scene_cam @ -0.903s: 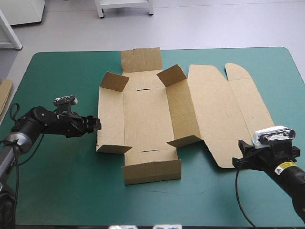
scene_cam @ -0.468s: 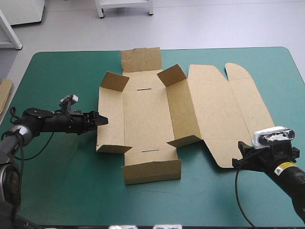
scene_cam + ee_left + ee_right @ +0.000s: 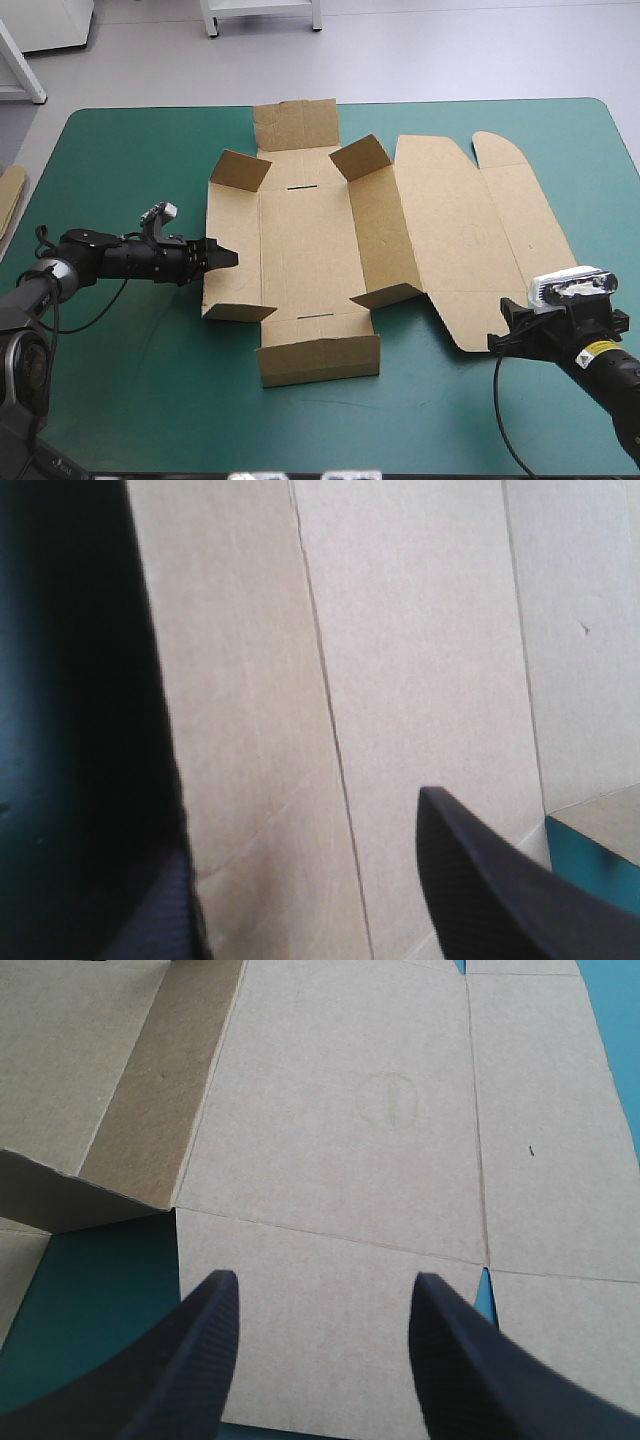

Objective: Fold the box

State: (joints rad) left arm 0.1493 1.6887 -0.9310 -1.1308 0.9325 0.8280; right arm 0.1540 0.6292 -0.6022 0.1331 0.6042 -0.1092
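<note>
The brown box [image 3: 300, 250] lies as a cut sheet in the middle of the teal-green table, with small corner flaps and its near end wall raised. Its lid [image 3: 480, 230] is spread flat to the right. My left gripper [image 3: 225, 255] reaches low to the box's left edge, open, its black fingers over the left side panel. In the left wrist view the box [image 3: 400, 630] fills the space between the gripper's [image 3: 290, 780] fingers. My right gripper [image 3: 497, 338] stands open at the lid's near edge. In the right wrist view the right gripper [image 3: 322, 1280] has the box's [image 3: 340, 1110] lid panel ahead of it.
An edge of more brown board [image 3: 8, 195] shows at the table's left edge. Bare teal-green cover [image 3: 130, 380] lies in front of the box and around both arms.
My left gripper has slid right along the table until its fingers reach the box's left edge. The right arm and the box have not moved.
</note>
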